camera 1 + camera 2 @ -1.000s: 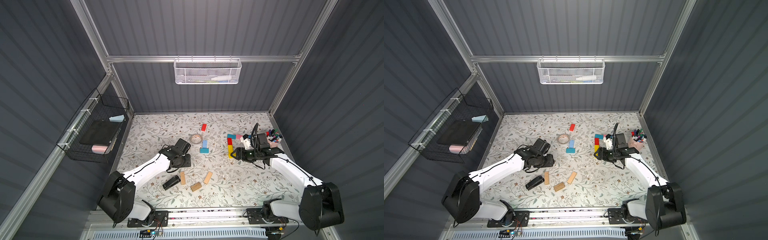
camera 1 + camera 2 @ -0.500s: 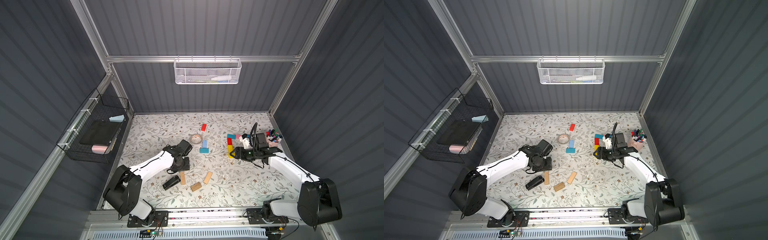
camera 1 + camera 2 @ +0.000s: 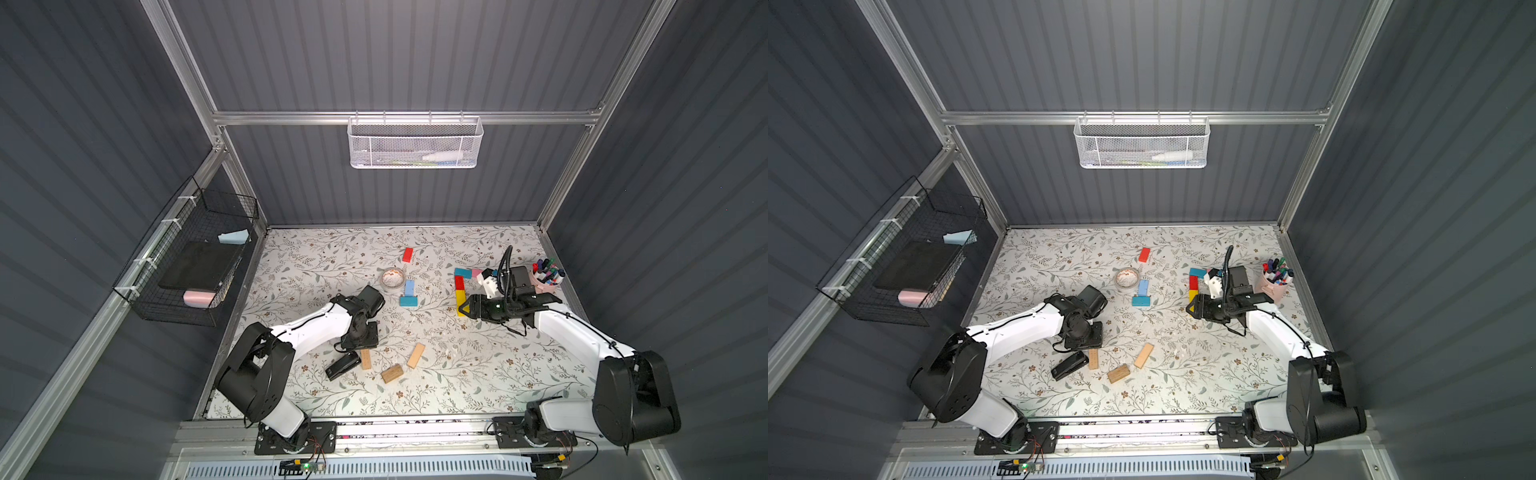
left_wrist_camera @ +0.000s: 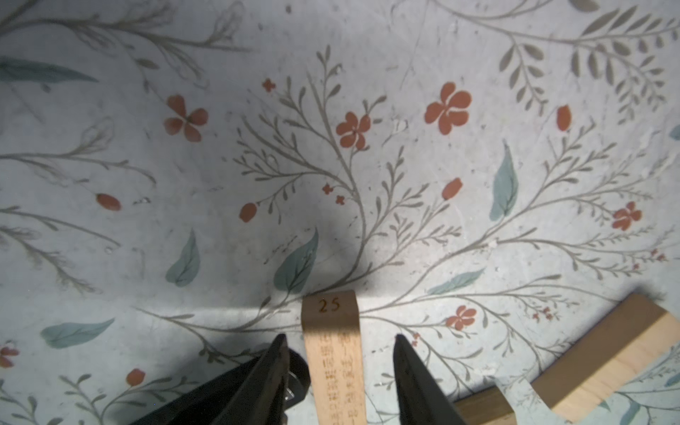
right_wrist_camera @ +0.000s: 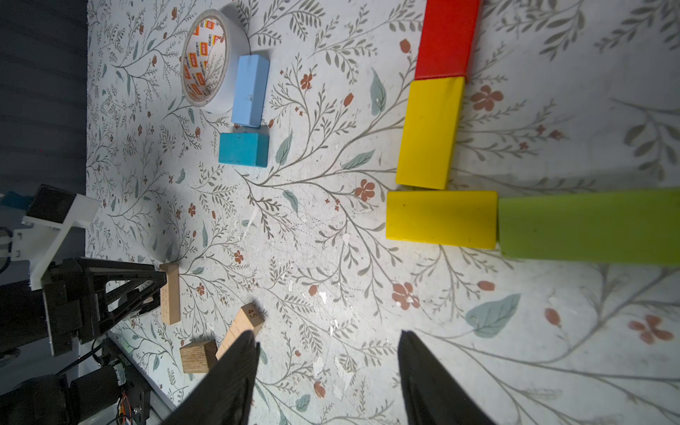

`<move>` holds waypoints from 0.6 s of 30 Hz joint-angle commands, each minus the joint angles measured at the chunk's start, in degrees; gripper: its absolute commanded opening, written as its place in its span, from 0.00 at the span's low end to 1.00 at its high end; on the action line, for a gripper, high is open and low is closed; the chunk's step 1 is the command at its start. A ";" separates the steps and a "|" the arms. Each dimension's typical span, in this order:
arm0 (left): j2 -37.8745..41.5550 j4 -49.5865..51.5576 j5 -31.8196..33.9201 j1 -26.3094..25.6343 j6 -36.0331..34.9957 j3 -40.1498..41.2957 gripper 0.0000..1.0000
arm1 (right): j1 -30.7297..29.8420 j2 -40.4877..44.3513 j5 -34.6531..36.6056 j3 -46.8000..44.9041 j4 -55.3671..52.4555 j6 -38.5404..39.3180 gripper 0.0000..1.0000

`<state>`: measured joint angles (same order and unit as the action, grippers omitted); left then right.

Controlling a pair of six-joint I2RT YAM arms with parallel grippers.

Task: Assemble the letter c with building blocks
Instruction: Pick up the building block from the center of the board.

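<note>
Left pincer: pointing down, jaws part-open and straddling one end of the tan block marked 25, with a gap on each side; nothing gripped.
Right pincer: jaws wide with nothing between them, raised and close to the second yellow block.
Table: floral-patterned, carrying every block.
Black wire basket: hung on the left wall, off the table.
Letter: on the right arm's side. A red block sits end to end with a yellow block. The second yellow block lies crosswise at that one's end and butts a lime green block. At the far end are a teal corner block and a pink block.
Tape roll: mid-table, with a light blue block right beside it and a loose teal block at that block's end.
Stapler: black, just beside the marked tan block.
Spare wood: an angled tan block and a short tan block, near the front.
Far red block: alone, toward the back wall.
</note>
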<state>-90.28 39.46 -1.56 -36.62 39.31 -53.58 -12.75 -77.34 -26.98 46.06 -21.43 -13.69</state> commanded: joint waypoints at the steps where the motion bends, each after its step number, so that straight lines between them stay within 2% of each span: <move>1: -1.27 -0.07 -1.11 -0.16 0.39 0.85 0.45 | -0.25 -0.78 -0.76 1.04 0.80 1.08 0.63; 12: -3.32 -0.27 -2.29 -0.18 -0.80 0.95 0.35 | -0.19 -1.23 -0.53 1.22 0.73 1.48 0.61; 15: -3.67 -0.35 -2.30 -0.20 -1.25 0.90 0.29 | -0.17 -1.06 -0.37 1.05 0.62 1.48 0.61; 18: -3.85 0.22 -3.38 -0.20 -1.27 0.84 0.20 | -0.17 -0.82 -0.35 1.13 0.37 1.43 0.61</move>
<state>-93.01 38.57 -3.53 -36.62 38.63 -53.12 -12.75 -78.39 -27.00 46.11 -20.78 -13.47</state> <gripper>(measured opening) 0.217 0.606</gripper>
